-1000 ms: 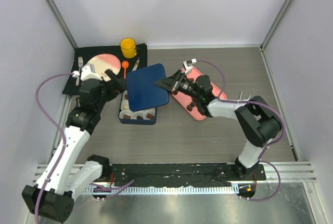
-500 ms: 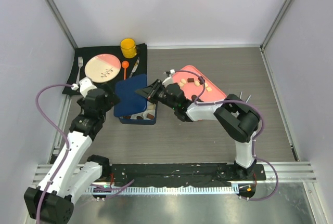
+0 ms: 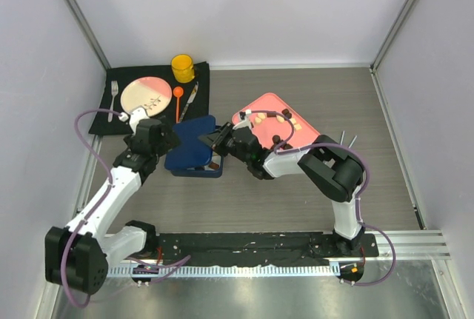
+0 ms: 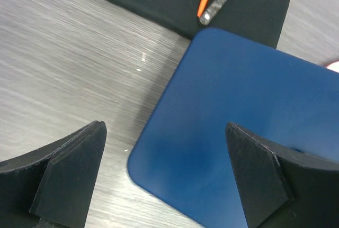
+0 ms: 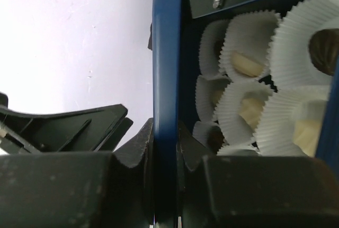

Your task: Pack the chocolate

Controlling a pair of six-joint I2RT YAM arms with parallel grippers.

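Cream and brown chocolate [image 5: 244,64] sits in paper cups [image 5: 249,37] inside blue box [image 3: 194,171]; more on pink tray [image 3: 266,104] beside it. Blue lid [image 4: 238,122] over most of box, not seated — right hand [image 5: 165,130] clamped on its edge. Left hand [image 4: 165,130] open above lid's corner. Level lid, match corners, lower gently — cups likely crush easily.
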